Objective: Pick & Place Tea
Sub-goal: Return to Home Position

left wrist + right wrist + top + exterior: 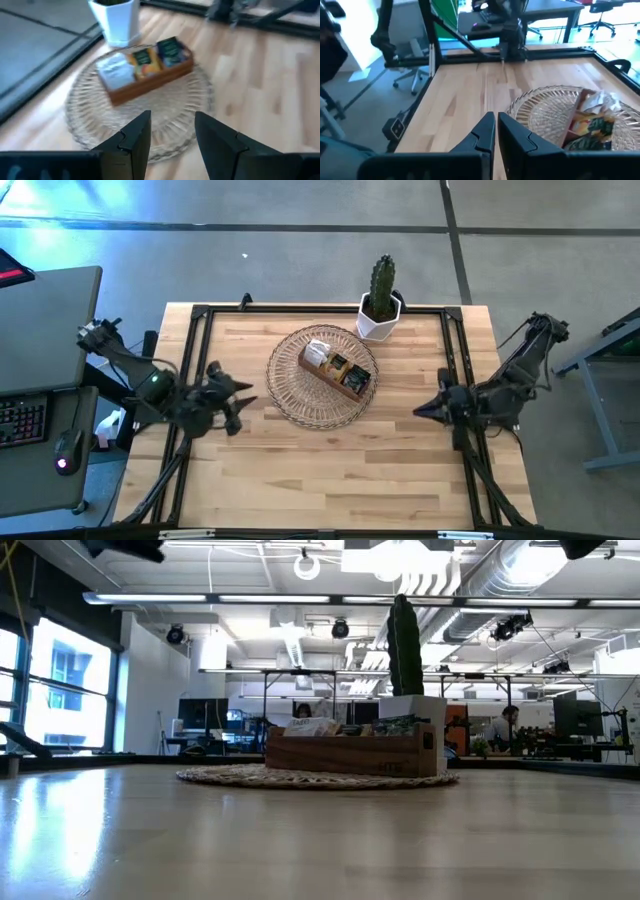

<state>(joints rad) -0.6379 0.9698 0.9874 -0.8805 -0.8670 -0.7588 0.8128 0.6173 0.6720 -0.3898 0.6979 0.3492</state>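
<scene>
Tea [144, 59] was found standing in the wooden box [131, 91], grouped white, orange and dark green, the box resting on the wicker mat [85, 117] at mid-table [330, 470]; no loose packet was noted on the boards. L. gripper [172, 116] was held just off the mat's edge, fingers apart, nothing between them; R. gripper [496, 117] was held on the opp. side, clear of the mat, fingers all but together, empty. Risk, as judged: a low swing by the L. arm could catch the mat rim and drag box and contents; packets stood proud of the box, so a brush could flick one out; cactus pot [380, 320], just beside the mat, could be tipped. Finger state was readable in the wrist and high views; arm positions only in the high view; the low view alone showed packet height above the box rim, plus persons beyond, with neither gripper at table level.
</scene>
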